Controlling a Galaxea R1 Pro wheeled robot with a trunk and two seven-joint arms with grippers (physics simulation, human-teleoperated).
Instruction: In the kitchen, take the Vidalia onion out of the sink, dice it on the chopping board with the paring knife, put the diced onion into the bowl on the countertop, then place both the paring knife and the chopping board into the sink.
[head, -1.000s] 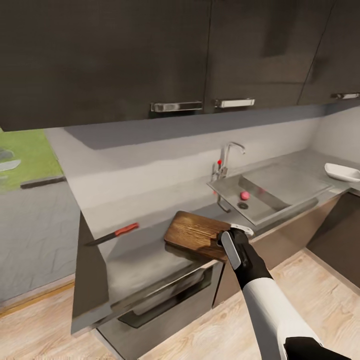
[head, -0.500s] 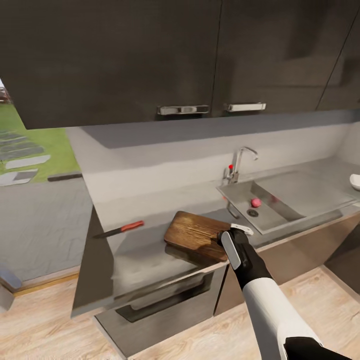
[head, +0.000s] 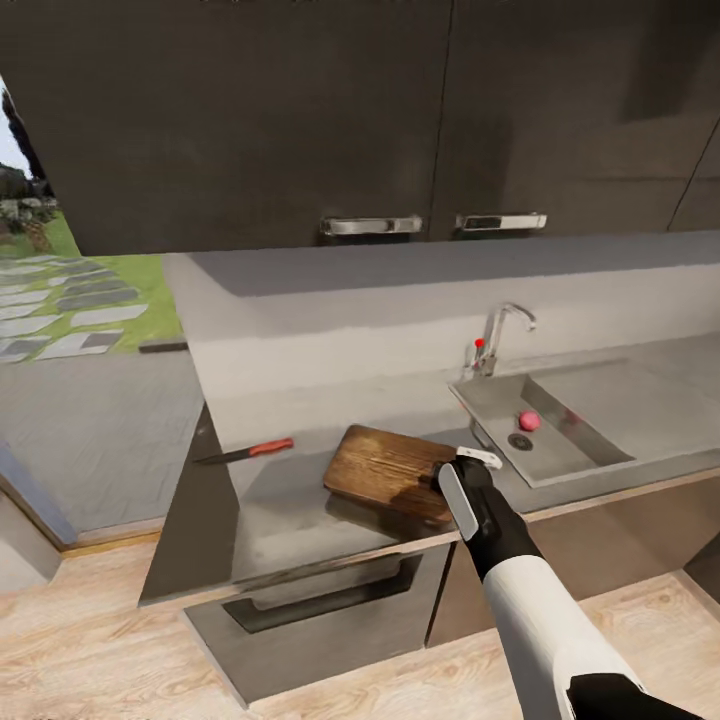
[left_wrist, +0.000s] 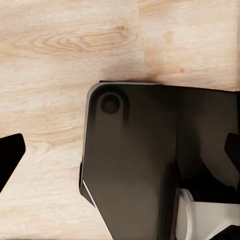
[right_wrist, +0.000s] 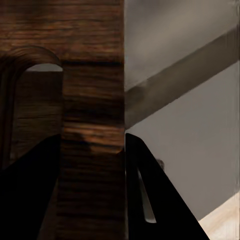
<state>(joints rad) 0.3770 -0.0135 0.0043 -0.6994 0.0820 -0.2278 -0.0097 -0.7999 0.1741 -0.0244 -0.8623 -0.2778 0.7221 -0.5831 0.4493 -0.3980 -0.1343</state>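
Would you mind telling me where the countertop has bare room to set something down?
Bare countertop lies between the knife and the board, and along the wall behind both. It is crowded at the board's near corner, where the right pincer grips it beside the sink.

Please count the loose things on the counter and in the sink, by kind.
Chopping board: 1, held by the right gripper
Knife: 1, on the counter
Onion: 1, in the sink
Total: 3
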